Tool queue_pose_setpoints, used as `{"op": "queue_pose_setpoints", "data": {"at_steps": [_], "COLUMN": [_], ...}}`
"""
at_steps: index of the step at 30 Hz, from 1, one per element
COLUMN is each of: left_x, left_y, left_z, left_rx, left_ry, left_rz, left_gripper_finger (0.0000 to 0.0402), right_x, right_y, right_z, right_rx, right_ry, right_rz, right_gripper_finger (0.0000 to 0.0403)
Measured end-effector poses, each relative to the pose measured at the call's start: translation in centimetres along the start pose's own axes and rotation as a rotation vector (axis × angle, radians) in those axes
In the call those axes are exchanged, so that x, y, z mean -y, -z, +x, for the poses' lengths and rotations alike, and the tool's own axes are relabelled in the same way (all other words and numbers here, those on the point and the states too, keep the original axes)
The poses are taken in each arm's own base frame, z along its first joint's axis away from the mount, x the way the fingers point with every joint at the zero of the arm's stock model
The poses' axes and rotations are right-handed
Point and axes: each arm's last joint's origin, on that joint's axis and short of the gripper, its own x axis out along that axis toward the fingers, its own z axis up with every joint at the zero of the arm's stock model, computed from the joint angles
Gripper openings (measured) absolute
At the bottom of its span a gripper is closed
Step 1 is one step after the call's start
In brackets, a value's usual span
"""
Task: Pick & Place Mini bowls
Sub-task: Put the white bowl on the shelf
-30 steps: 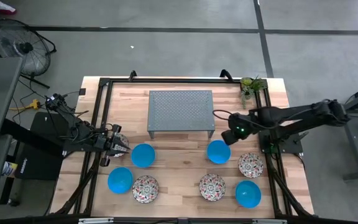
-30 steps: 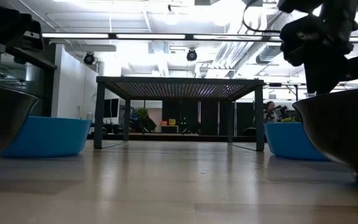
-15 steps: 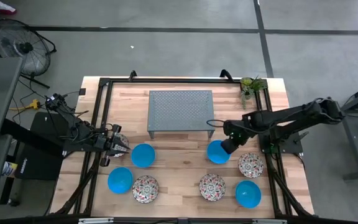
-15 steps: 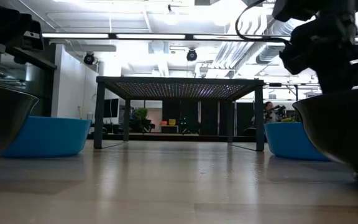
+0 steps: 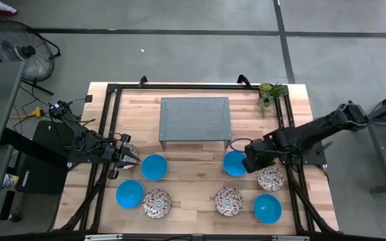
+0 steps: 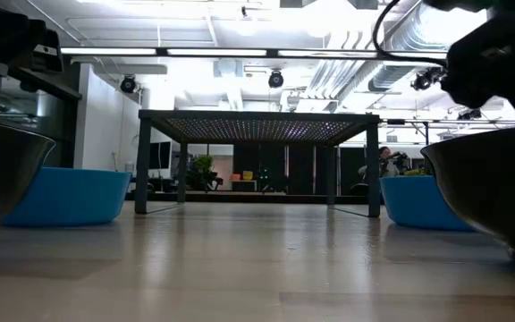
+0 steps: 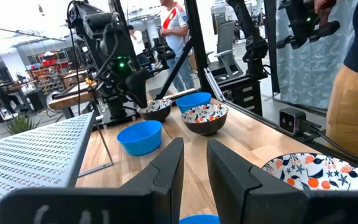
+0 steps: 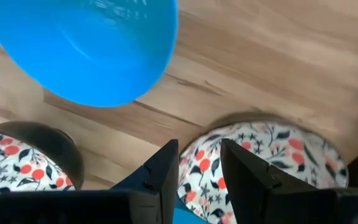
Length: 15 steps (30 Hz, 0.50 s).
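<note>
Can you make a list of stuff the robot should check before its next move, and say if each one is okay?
1. Right gripper beside the blue bowl on the right side: ok, it is low at the bowl's right edge.
2. Right fingers parted with nothing between them: ok.
3. Floral bowl near the right arm could get bumped: cannot tell.
4. Grey stand top bare for placing: ok.
5. Left gripper waiting at the table's left edge: ok, it is beside a second blue bowl.
6. Anything held by the left gripper: ok, nothing.
</note>
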Motion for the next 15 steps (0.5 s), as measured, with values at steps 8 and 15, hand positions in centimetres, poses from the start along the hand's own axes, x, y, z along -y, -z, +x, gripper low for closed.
{"op": "queue_pose_setpoints", "data": {"at_steps": [8, 15], "left_x": [0.0, 0.0], "left_y": [0.0, 0.0], "left_z": [0.0, 0.0], "left_rx": [0.0, 0.0], "left_ry": [0.0, 0.0], "left_rz": [0.0, 0.0], "left_gripper_finger": [0.0066, 0.0066], "right_x": [-0.1, -0.6], "right_y": [1.4, 1.9], "right_z": [0.3, 1.2], "right_rx": [0.0, -0.004], "right_ry": [-0.002, 0.017], "right_rz": [0.051, 0.038], "right_gripper_finger": [0.0108, 0.0108]}}
